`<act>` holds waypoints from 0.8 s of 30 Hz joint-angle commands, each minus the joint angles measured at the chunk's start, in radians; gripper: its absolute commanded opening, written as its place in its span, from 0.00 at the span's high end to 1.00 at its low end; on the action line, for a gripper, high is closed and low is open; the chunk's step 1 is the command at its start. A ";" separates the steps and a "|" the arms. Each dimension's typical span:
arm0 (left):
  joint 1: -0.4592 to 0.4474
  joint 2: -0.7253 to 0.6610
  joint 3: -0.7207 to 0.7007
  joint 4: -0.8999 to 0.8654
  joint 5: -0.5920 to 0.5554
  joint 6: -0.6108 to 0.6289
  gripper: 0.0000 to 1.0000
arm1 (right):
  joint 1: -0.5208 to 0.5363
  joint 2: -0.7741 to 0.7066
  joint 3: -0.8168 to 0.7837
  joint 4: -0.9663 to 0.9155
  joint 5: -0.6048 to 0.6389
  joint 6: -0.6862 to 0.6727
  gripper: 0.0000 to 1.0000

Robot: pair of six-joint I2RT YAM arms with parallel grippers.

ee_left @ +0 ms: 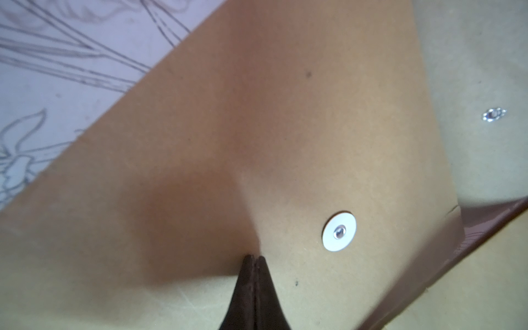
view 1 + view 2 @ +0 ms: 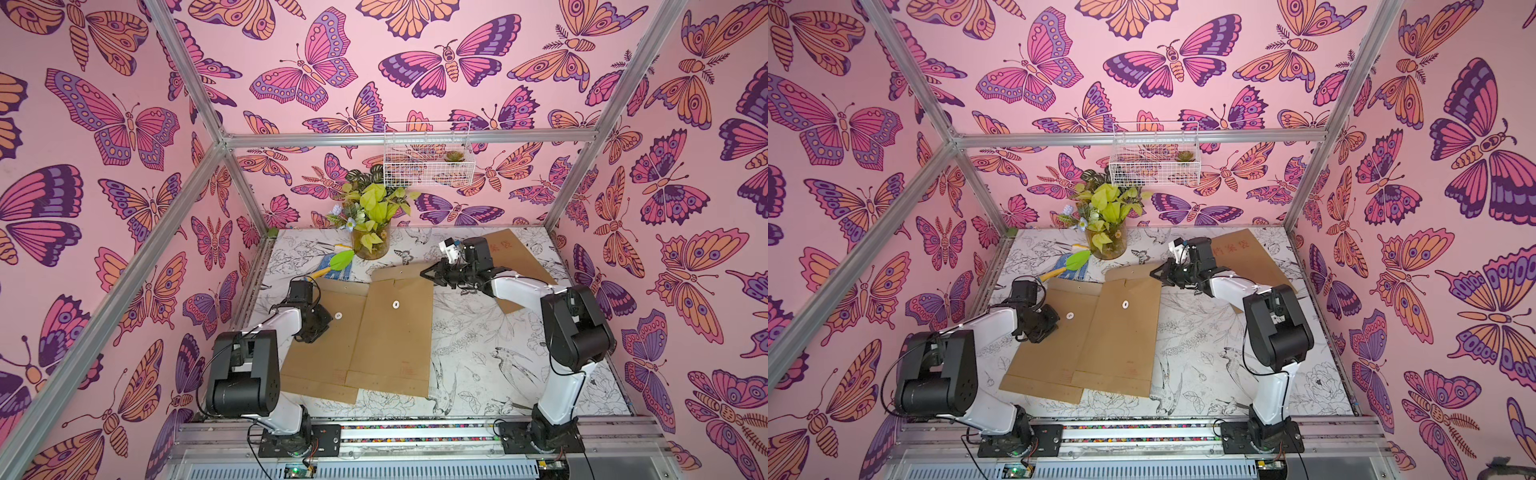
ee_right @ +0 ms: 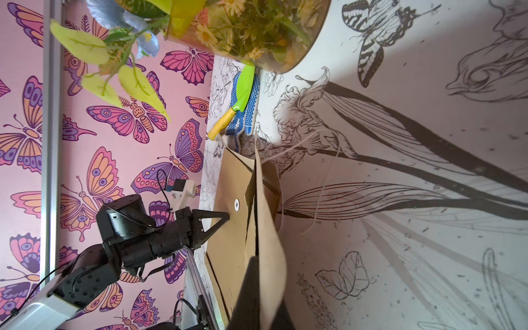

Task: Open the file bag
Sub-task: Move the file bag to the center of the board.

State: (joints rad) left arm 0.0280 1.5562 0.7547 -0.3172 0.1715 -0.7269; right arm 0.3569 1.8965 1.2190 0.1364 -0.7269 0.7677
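Note:
Two brown file bags overlap mid-table in both top views. The right file bag (image 2: 395, 340) (image 2: 1121, 340) has a white disc (image 2: 395, 304). Its flap (image 3: 267, 217) is raised at the far end, and a thin string (image 3: 323, 183) hangs from it. My right gripper (image 2: 424, 274) (image 3: 257, 265) is shut on that flap's corner. The left file bag (image 2: 320, 365) (image 1: 285, 128) lies flat with its flap folded back. My left gripper (image 2: 331, 319) (image 1: 254, 258) is shut, empty, with its tips resting on this bag just beside its white disc (image 1: 339, 232).
A third brown bag (image 2: 515, 253) lies at the back right under the right arm. A glass vase of leaves (image 2: 371, 245) stands at the back. Beside it lie a green trowel (image 2: 340, 259) and a blue dotted glove (image 3: 251, 108). A wire basket (image 2: 428, 153) hangs on the wall.

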 commanded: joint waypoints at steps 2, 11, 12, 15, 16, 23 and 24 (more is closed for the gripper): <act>0.008 0.053 -0.024 -0.047 -0.036 -0.008 1.00 | 0.000 0.044 0.060 0.001 -0.013 -0.004 1.00; 0.009 0.057 -0.014 -0.052 -0.036 -0.007 1.00 | 0.012 0.136 0.123 0.078 -0.014 0.022 1.00; 0.007 0.056 -0.014 -0.052 -0.039 -0.008 1.00 | 0.012 0.144 0.128 0.083 -0.010 0.022 1.00; 0.008 0.053 -0.012 -0.053 -0.033 -0.011 1.00 | 0.012 0.177 0.159 0.091 -0.012 0.025 1.00; 0.008 0.050 -0.012 -0.053 -0.034 -0.011 1.00 | 0.012 0.187 0.164 0.094 -0.013 0.023 1.00; 0.008 0.047 -0.007 -0.061 -0.030 -0.011 1.00 | 0.013 0.253 0.209 0.074 -0.001 0.005 0.99; 0.009 0.047 -0.005 -0.063 -0.029 -0.012 1.00 | 0.013 0.263 0.217 0.064 0.007 -0.004 0.97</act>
State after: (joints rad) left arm 0.0277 1.5661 0.7654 -0.3161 0.1719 -0.7345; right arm 0.3626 2.1296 1.3952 0.1982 -0.7338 0.7834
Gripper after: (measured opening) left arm 0.040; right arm 0.042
